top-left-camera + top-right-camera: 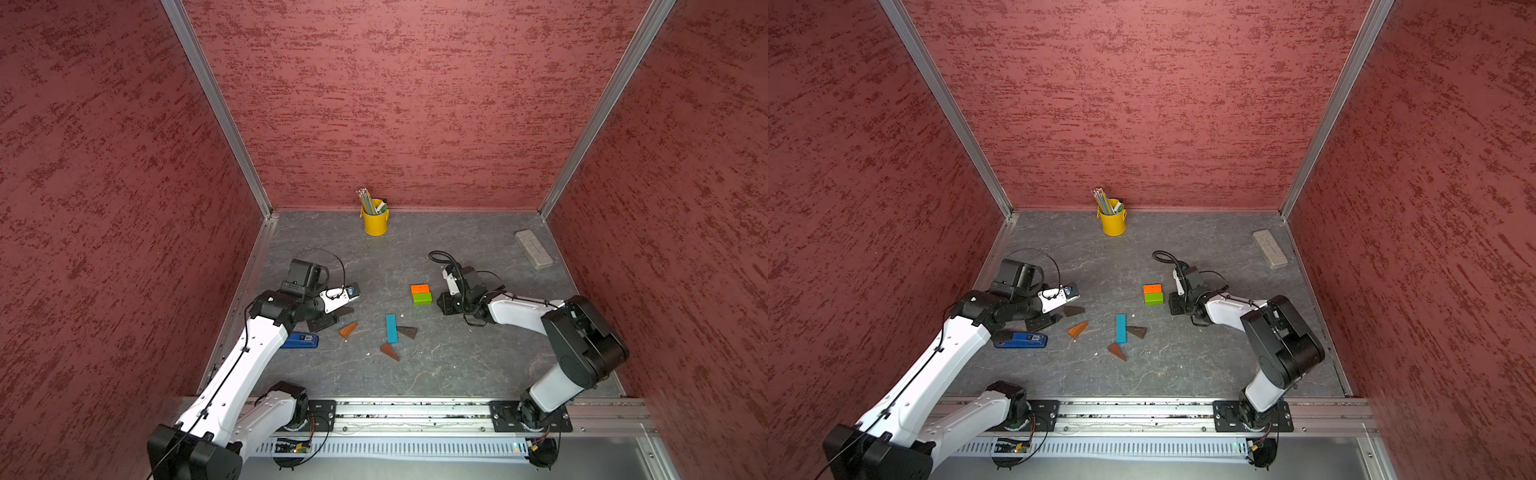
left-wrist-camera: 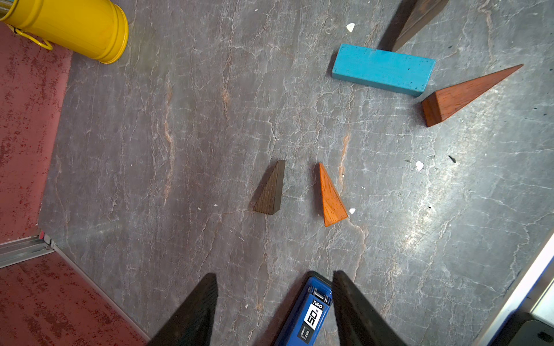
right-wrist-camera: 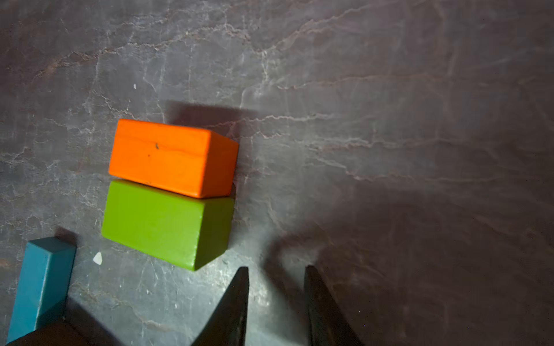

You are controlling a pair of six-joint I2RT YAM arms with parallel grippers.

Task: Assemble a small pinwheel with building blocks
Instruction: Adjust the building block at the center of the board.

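The left gripper [image 2: 274,274] stands open with nothing between its dark fingers [image 2: 195,311]; in the left wrist view the end of a blue stapler [image 2: 311,311] shows in the gap, lying on the table [image 2: 180,119]. Just beyond the fingertips a dark wedge [image 2: 271,191] and an orange-brown wedge [image 2: 331,197] lie side by side, apart from each other. Farther out the blue bar [image 2: 383,70] lies flat, with a reddish wedge [image 2: 467,93] just beside one end and a second dark wedge [image 2: 416,21] along its far side. The right gripper [image 3: 277,268] is parted by a narrow gap and holds nothing, its fingertips close to a corner of the green block [image 3: 162,221] without touching it. That block sits flat with its long side against the orange block [image 3: 168,155], the two making a rough square near the middle of the table in both top views. The bar's end is near them but apart. A yellow pot [image 1: 375,224] of pencils [image 1: 365,199] stands by the back wall, and a grey block [image 1: 534,248] lies in the far right corner
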